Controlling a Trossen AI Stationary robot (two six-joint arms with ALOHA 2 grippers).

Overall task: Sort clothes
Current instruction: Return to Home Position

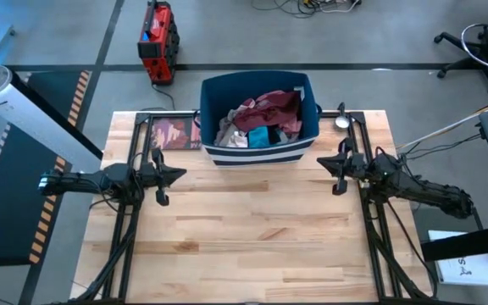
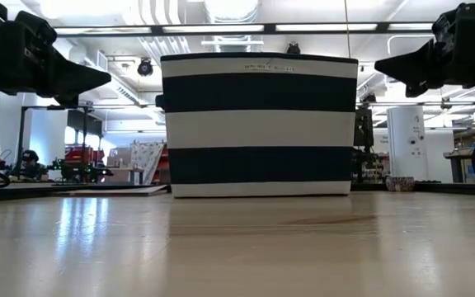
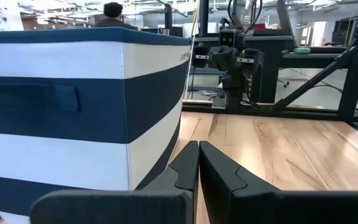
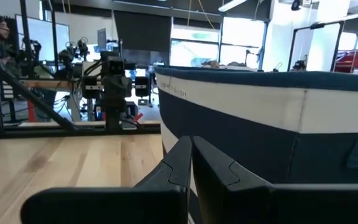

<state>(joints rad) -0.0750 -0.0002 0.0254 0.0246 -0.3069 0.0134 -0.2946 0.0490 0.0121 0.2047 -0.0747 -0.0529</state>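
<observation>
The clothes (image 1: 259,120) lie heaped inside a dark blue bin with white stripes (image 1: 261,155) at the table's far middle; maroon, teal, grey and pale pieces show on top. My left gripper (image 1: 182,174) hovers shut above the table at the left, near the bin's left corner, pointing level toward the right. My right gripper (image 1: 320,161) hovers shut at the right, by the bin's right corner, pointing left. In the wrist views the shut fingers (image 3: 197,149) (image 4: 190,144) show beside the bin's striped wall (image 3: 73,118) (image 4: 272,118). Neither touches anything.
A reddish flat sheet (image 1: 173,134) lies on the table left of the bin. A small round metal object (image 1: 342,121) sits by the bin's right side. Bare wooden tabletop (image 1: 252,229) spreads toward the near edge. A red device (image 1: 158,36) stands on the floor beyond.
</observation>
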